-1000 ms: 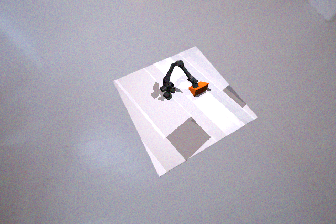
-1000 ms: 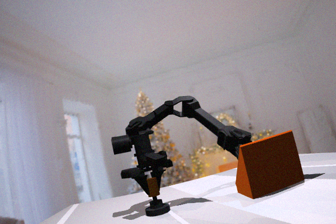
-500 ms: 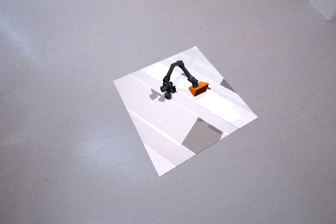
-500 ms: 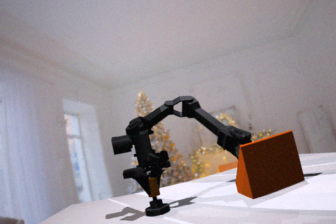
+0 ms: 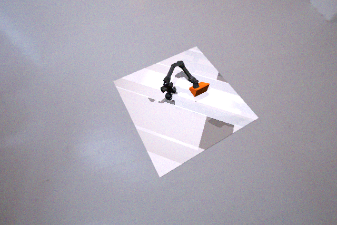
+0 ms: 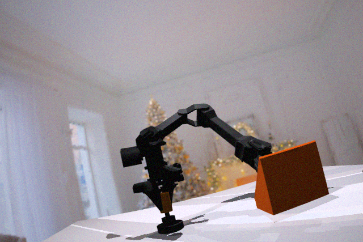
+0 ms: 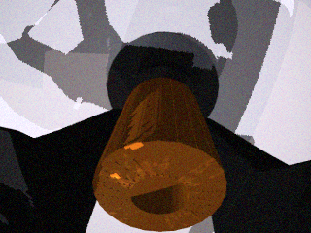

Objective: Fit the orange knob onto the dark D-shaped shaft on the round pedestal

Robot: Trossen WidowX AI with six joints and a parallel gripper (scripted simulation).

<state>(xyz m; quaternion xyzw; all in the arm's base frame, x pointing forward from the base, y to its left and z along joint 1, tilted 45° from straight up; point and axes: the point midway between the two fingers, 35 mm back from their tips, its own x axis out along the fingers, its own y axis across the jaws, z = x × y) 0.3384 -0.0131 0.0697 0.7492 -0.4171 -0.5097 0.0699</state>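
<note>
Jaws closed on the orange knob (image 6: pixel 166 202) (image 7: pixel 160 116), I grip its sides above the round black pedestal (image 6: pixel 170 226) (image 7: pixel 162 53). The knob is a plain, slightly tapered cylinder; its near end, in the wrist view, has a D-shaped hole with the straight side uppermost. A short length of dark shaft (image 6: pixel 167 213) shows below the knob, so it is not down on the pedestal; I cannot tell whether the shaft's tip is inside.

The pale, four-cornered worktop (image 5: pixel 163 135) (image 6: pixel 292 230) extends on every side of my arm (image 5: pixel 186 71) (image 6: pixel 226 129). An orange wedge-shaped block (image 5: pixel 201 89) (image 6: pixel 292 177) stands well apart from the pedestal, with open space between them.

Counted: one knob, one shaft, one pedestal, one block, one arm.
</note>
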